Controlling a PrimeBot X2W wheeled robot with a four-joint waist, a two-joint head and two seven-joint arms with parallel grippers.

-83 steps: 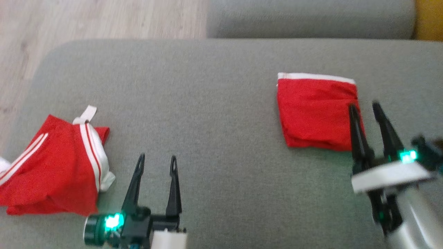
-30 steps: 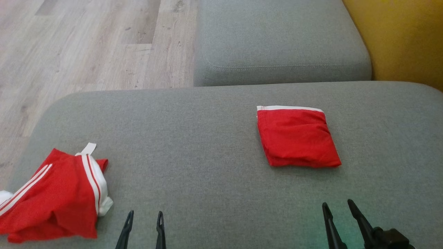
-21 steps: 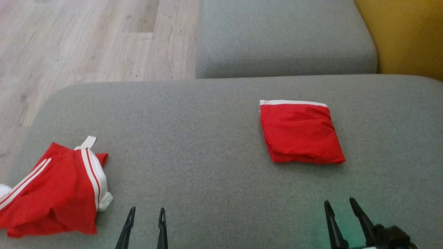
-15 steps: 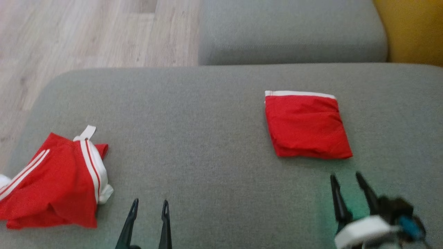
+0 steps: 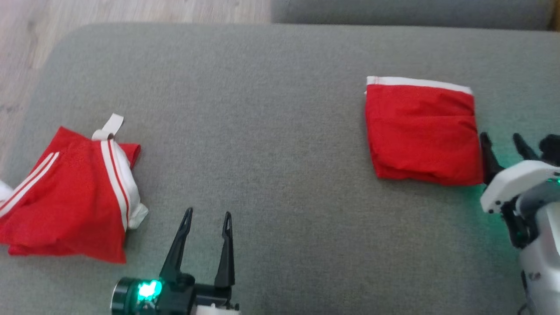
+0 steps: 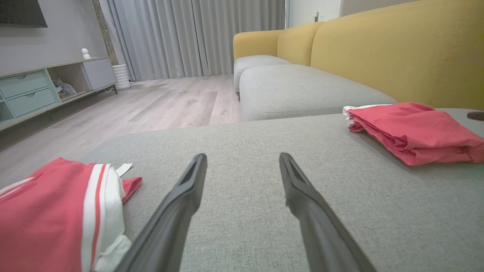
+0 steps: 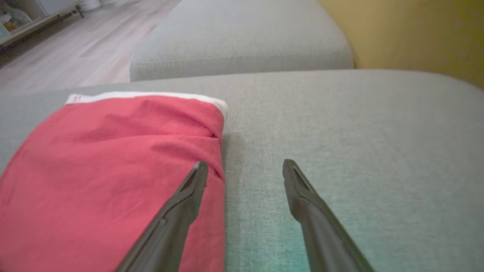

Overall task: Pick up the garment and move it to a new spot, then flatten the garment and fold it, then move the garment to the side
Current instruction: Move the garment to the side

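A folded red garment (image 5: 422, 131) with a white band along its far edge lies on the right of the grey cushion (image 5: 262, 109); it also appears as the folded garment (image 7: 109, 166) in the right wrist view and the folded garment (image 6: 416, 130) in the left wrist view. My right gripper (image 5: 503, 142) stands open at its right edge, the left finger over the cloth's edge, the other over bare cushion. A crumpled red garment with white stripes (image 5: 70, 192) lies at the left. My left gripper (image 5: 207, 216) is open over bare cushion, to the right of the striped garment (image 6: 56, 215).
A second grey cushion (image 6: 302, 88) lies beyond the first, with a yellow sofa back (image 6: 397, 45) on the right. Wooden floor (image 5: 26, 65) lies past the cushion's left edge. A low cabinet (image 6: 38, 87) stands by the far wall.
The head camera has tilted down. My right gripper has advanced from the near edge up to the folded garment's right side. The left gripper now shows further up the picture.
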